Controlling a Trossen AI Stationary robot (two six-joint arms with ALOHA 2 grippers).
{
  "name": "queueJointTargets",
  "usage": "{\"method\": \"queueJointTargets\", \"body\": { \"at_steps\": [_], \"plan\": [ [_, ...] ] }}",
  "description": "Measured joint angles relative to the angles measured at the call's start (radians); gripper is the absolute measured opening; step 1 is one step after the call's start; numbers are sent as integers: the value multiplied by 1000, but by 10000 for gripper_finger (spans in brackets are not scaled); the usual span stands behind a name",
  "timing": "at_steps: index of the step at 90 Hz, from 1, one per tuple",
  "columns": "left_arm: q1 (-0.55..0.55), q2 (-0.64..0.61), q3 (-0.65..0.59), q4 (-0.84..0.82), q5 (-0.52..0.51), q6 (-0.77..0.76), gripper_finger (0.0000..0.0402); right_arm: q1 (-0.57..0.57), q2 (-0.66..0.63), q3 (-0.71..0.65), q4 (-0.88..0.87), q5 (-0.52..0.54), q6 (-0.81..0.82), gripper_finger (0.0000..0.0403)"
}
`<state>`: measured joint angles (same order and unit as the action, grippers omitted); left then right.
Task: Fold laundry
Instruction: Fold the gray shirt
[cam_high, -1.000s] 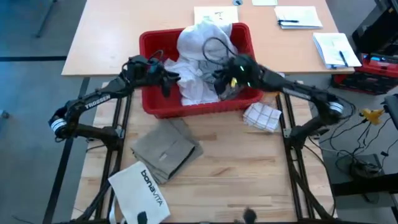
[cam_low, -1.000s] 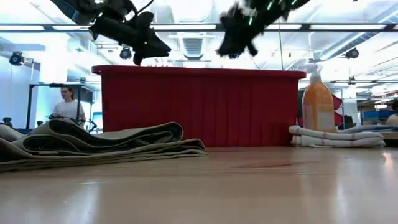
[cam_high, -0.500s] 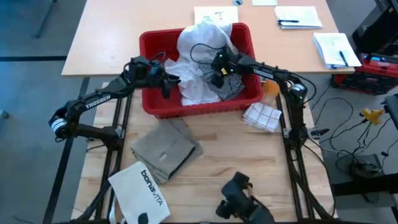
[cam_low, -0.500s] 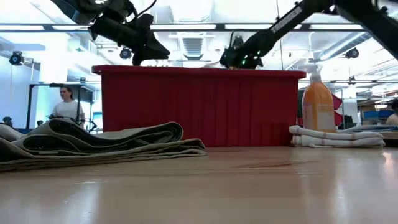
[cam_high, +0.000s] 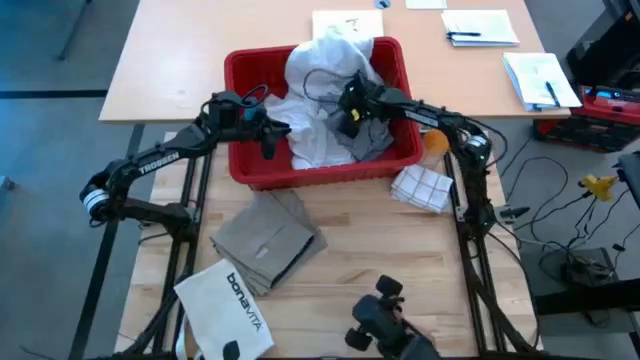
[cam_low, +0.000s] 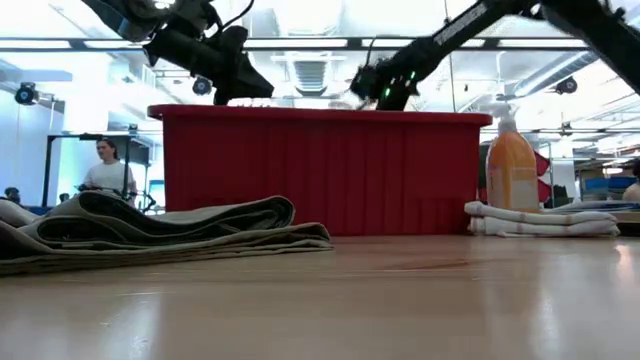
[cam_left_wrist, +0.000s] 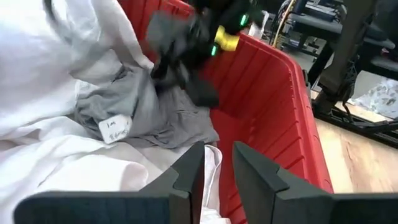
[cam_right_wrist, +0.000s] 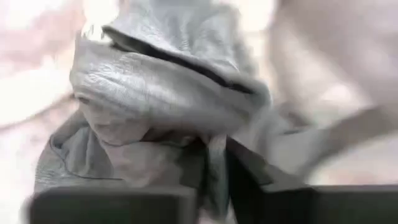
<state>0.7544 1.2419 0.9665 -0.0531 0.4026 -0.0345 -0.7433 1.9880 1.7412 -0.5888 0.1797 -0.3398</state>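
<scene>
My high camera hangs above and looks straight down on the wooden table (cam_high: 380, 260), taking in both my arms and the red bin (cam_high: 245, 165) at its far side. My low camera sits at table-top height and looks level across the boards at that same red bin, whose near wall fills the middle, with the room beyond. My left wrist camera looks past my own left gripper (cam_left_wrist: 214, 171) into the bin from close by, and it shares with the high view the grey T-shirt (cam_left_wrist: 146, 115) and my right gripper (cam_left_wrist: 186, 59). My right wrist camera is pressed very near grey cloth
</scene>
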Motion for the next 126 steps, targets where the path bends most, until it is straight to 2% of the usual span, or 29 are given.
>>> {"method": "queueJointTargets", "body": {
  "at_steps": [8,23,46,70,86,97,115,126],
  "plan": [
    [0,0,0,4,0,0,64,0,-77,0,-3,-10,38,12],
    [0,0,0,6,0,0,65,6,-260,0,-5,-150,137,3],
    [0,0,0,8,0,30,64,56,-503,0,-1,-236,264,1],
    [0,-3,2,20,0,26,63,142,-641,0,-3,-521,462,0],
    [0,-16,39,36,0,17,64,279,-685,0,-8,-657,539,0],
    [0,-16,73,36,0,-11,63,416,-702,0,-10,-713,604,0],
    [-11,-16,128,53,0,-49,64,691,-719,0,-12,-730,655,0],
    [-34,-14,171,73,6,-14,67,848,-727,0,-27,-692,654,0]
  ]
}}
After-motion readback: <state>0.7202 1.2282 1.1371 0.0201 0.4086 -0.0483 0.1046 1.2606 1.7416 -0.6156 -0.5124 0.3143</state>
